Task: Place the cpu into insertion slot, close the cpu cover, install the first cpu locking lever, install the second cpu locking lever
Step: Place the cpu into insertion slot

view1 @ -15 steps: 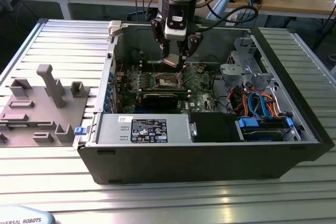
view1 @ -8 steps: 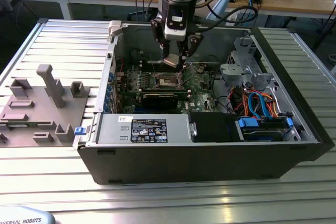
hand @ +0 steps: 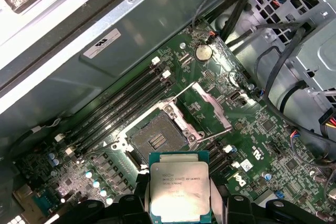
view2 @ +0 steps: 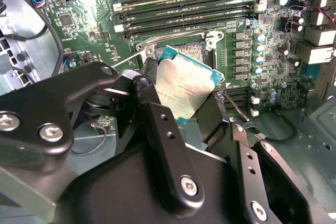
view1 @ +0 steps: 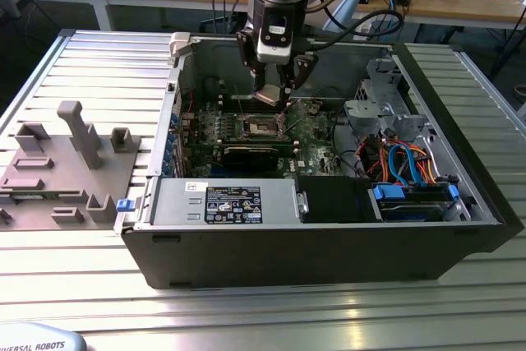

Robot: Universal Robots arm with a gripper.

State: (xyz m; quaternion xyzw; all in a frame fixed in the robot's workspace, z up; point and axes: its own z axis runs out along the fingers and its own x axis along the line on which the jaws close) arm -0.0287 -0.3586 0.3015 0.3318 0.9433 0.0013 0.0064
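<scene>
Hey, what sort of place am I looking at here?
Likely a robotics lab or workshop: an opened computer case sits on a slotted metal table, and cluttered workbenches stand behind.

Probably a robotics lab: ribbed aluminium bench [view1: 329,310], cluttered worktables [view1: 468,7] behind

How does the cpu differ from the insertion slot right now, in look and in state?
The cpu has a pale silvery top with a teal edge; the insertion slot is a dark square recess with a silvery rim. The cpu is clamped in the pincer; the insertion slot is fixed in the green circuit board. The cpu is not seated, and the insertion slot lies empty. Both are square, with a similar outline.
</scene>
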